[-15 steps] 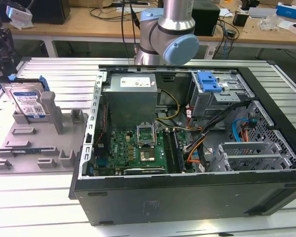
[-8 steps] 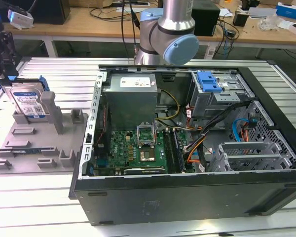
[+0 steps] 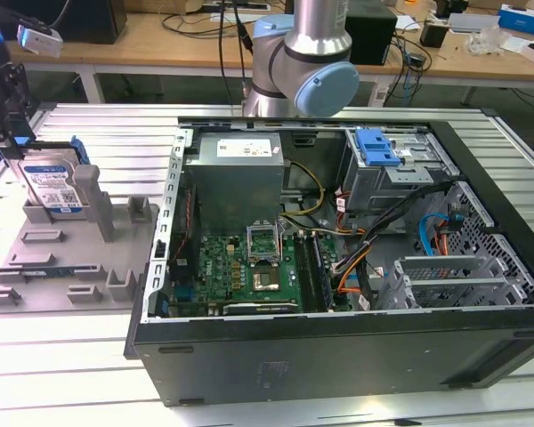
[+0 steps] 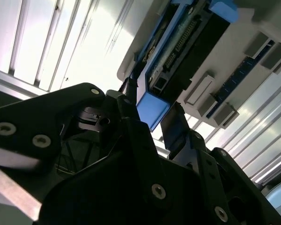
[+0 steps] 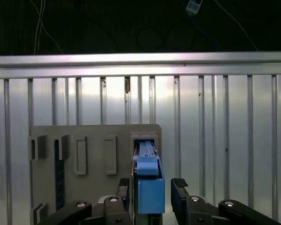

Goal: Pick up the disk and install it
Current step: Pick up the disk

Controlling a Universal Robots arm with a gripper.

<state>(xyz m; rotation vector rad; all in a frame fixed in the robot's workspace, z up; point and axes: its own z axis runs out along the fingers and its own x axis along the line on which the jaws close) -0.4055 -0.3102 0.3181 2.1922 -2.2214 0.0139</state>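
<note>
The open computer case (image 3: 338, 356) fills the centre and right of the exterior view, laid on its side, probably so its inside faces upward. At the left edge, the grey holder tray (image 3: 62, 267) stands the disk (image 3: 52, 182) on edge in a slot, likely to offer its thin blue-framed end for grasping. At upper left the gripper (image 3: 11, 133) straddles that end, its 2 fingers (image 5: 180, 187) spread with a gap showing in the first wrist view.
</note>
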